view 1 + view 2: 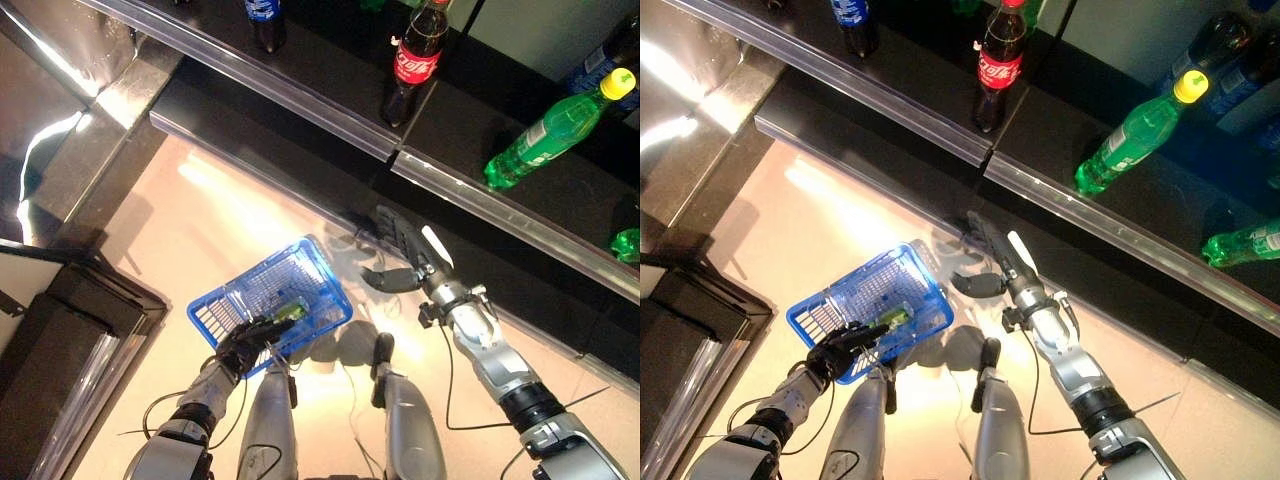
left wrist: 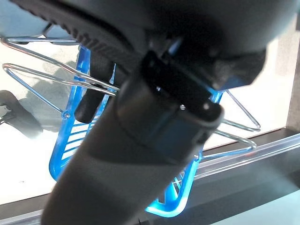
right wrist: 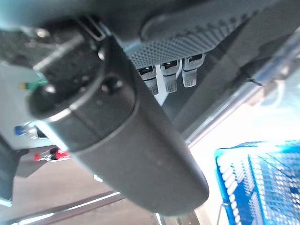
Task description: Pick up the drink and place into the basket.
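Drink not picked yet. Nearest candidates on the dark shelf (image 1: 330, 75): the cola bottle (image 1: 410, 62) standing upright near the shelf's front rail, and a green bottle (image 1: 550, 132) with yellow cap farther to my right, looking tilted from this angle. Which one is "the drink" I can't tell; cola is closest to my reach.

My right hand (image 1: 405, 250) hangs below the rail, fingers straight and spread, thumb out, holding nothing. It's under and in front of the shelf edge, well apart from any bottle.

My left hand (image 1: 248, 340) is curled round the wire handle of the blue basket (image 1: 300, 262), which hangs low over the pale floor. Left wrist view shows the wire handle bars (image 2: 47, 77) and the blue mesh past the hand. Something small and green shows inside the basket, by my left fingers; can't tell what it is.

To do this well: I'd lift the right hand over the rail first, then come at the bottle's body from the side, low enough not to tip it, and close only once the fingers wrap it.

In the way: the shiny front rail (image 1: 300, 105). Also another blue-label bottle (image 1: 266, 20) farther left, and a second green bottle (image 1: 628, 245) at the right edge.
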{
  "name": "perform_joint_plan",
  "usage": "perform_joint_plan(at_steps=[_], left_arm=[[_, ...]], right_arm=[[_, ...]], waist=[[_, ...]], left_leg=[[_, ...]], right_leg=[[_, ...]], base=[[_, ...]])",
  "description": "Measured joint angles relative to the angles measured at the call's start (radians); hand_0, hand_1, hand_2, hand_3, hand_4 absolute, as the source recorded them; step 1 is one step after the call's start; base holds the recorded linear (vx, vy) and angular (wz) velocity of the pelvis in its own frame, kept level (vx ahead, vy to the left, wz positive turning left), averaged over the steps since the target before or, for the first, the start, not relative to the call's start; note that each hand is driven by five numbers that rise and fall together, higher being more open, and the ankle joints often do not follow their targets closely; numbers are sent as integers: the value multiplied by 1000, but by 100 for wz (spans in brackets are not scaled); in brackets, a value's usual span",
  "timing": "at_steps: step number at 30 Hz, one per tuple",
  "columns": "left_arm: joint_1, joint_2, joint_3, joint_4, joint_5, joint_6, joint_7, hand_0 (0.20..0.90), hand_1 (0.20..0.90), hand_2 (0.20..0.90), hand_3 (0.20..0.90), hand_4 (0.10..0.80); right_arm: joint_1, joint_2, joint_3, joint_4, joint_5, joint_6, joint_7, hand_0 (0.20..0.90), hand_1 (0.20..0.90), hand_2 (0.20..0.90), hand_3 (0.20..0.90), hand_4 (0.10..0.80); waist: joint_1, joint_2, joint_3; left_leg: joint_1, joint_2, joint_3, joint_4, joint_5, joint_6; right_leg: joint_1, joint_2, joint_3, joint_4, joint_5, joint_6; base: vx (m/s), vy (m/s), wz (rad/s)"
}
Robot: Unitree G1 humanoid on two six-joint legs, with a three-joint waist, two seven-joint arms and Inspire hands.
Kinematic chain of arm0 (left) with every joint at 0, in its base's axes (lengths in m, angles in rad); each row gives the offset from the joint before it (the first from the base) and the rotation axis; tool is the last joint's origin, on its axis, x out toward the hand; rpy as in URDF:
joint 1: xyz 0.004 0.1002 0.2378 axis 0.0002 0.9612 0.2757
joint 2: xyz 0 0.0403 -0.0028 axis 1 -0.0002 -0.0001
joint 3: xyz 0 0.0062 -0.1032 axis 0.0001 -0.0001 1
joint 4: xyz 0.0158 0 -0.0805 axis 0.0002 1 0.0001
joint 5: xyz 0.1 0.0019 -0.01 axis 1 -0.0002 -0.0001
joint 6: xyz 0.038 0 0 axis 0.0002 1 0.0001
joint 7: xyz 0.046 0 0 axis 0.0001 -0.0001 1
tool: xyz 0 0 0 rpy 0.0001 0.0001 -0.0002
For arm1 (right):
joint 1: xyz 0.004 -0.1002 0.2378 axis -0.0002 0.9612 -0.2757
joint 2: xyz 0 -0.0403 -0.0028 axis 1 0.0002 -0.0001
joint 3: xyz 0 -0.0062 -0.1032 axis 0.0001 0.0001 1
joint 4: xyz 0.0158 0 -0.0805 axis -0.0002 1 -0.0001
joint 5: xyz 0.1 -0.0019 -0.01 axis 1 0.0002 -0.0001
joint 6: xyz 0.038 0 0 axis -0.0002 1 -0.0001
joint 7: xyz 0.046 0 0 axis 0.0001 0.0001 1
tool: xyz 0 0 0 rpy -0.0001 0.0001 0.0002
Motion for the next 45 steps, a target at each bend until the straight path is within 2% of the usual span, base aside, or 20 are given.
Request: perform_joint_plan(at_steps=[8, 18, 35, 45], left_arm=[[0, 0, 3, 10, 0, -8, -12, 300, 300, 300, 200, 100], [8, -6, 5, -2, 1, -4, -14, 300, 300, 300, 200, 100], [7, -5, 7, -12, 2, 9, -11, 300, 300, 300, 200, 100], [6, -6, 52, -8, 2, 29, -1, 300, 300, 300, 200, 100]], right_arm=[[-52, -45, -7, -90, 1, -5, -35, 900, 900, 900, 900, 800], [-55, -82, -97, -96, 57, -96, -86, 900, 900, 900, 900, 800], [-113, -81, -165, -91, 170, -142, -180, 900, 900, 900, 900, 800], [-133, -81, -178, -91, 177, -145, -223, 900, 900, 900, 900, 800]], waist=[[-5, 1, 15], [7, 17, 39], [17, 17, 60], [34, 13, 62]], left_leg=[[17, 0, 1, -3, -1, 2], [43, -1, 1, -17, 4, 1], [60, -1, -7, -16, 3, 2], [60, -1, -14, -16, 3, 2]], right_leg=[[25, 1, -1, -15, 4, 1], [49, 1, -4, -24, 4, 1], [77, 1, -17, -28, 6, 1], [86, 2, -27, -37, 8, 1]], base=[[24, 10, 1], [23, -17, 0], [10, -5, 1], [10, -7, 2]])
